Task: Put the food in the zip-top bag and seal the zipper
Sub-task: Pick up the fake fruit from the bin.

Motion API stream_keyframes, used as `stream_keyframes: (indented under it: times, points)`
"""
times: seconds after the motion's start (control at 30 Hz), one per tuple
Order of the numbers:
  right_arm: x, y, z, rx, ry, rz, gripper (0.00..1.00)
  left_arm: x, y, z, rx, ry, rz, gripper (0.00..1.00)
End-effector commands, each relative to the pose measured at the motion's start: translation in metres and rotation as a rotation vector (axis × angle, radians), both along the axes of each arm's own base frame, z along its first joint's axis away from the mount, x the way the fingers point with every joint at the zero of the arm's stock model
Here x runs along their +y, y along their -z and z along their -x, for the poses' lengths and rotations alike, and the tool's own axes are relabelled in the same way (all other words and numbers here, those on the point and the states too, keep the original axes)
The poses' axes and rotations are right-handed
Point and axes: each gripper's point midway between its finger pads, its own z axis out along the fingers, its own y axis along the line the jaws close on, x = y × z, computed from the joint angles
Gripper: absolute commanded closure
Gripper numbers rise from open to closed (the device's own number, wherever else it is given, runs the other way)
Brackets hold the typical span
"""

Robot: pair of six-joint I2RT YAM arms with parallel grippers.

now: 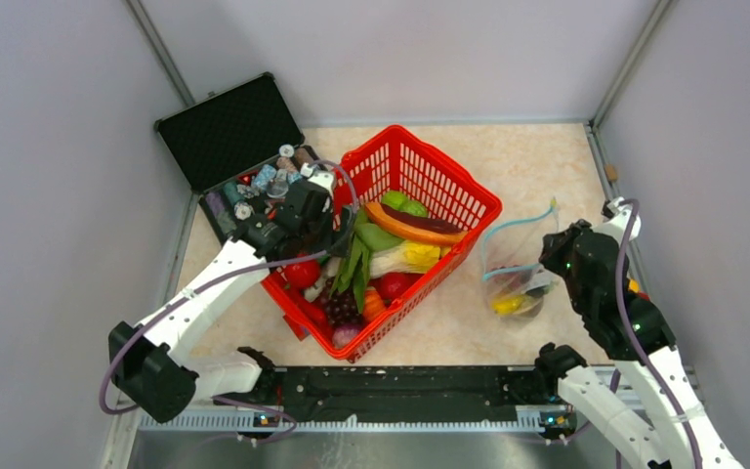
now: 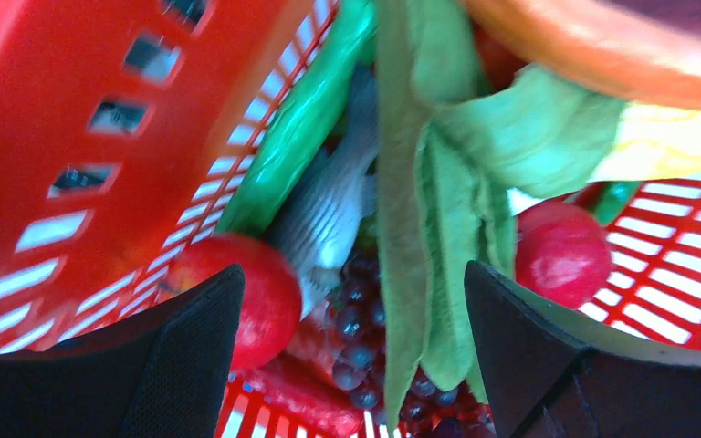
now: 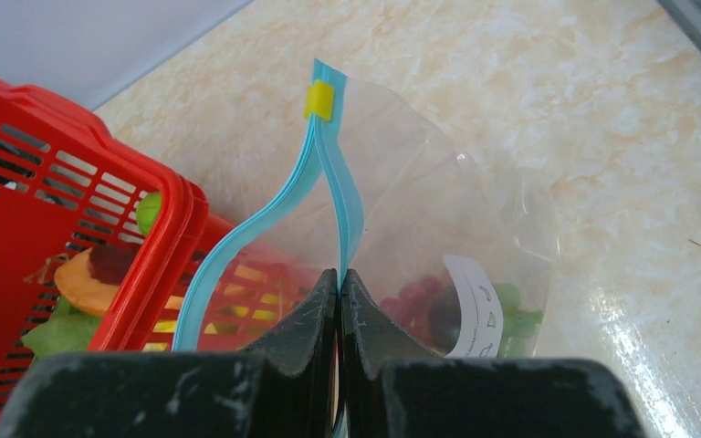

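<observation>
The left gripper [image 2: 351, 297] hangs inside the red lattice basket [image 1: 446, 181], its black fingers [image 2: 192, 338] spread wide above the toy food [image 1: 391, 259]: a red apple [image 2: 260, 297] by the left finger, a bunch of dark grapes [image 2: 360, 324] and long green leaves [image 2: 447, 228] in the gap, nothing gripped. At right, the right gripper [image 3: 340, 278] is pinched together on the light-blue zipper [image 3: 333, 187] of the clear zip-top bag [image 3: 420, 210], which is held upright above the marbled surface [image 1: 527, 161] just right of the basket with its mouth gaping. A yellow slider [image 3: 319, 100] sits at the far end of the zipper. Through the plastic, beside a white label [image 3: 475, 315], show a few pieces already in the bag, purple, green and yellow. An open black case [image 1: 229, 132] of small bottles stands at far left
</observation>
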Motion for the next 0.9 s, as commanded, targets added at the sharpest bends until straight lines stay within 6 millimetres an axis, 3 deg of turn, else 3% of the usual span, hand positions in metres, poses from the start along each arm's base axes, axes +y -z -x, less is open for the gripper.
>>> stream_keyframes:
  times: [0.0,0.23,0.43,0.67,0.87]
  points:
    - [0.014,-0.033,0.001,-0.079,-0.089,-0.035,0.97,0.040,0.028,0.021,0.083,-0.186,-0.100,0.11]
    - [0.023,-0.035,0.011,-0.083,-0.143,-0.090,0.97,0.074,0.039,0.023,-0.027,-0.309,-0.161,0.10]
    - [0.023,-0.042,0.019,-0.104,-0.143,-0.140,0.97,0.080,0.062,0.025,0.009,-0.344,-0.209,0.10]
    - [0.027,-0.045,0.022,-0.111,-0.151,-0.187,0.97,0.089,0.036,0.007,-0.145,-0.397,-0.194,0.09]
    - [0.029,-0.040,0.024,-0.098,-0.148,-0.210,0.97,0.074,0.010,0.001,-0.247,-0.351,-0.139,0.11]
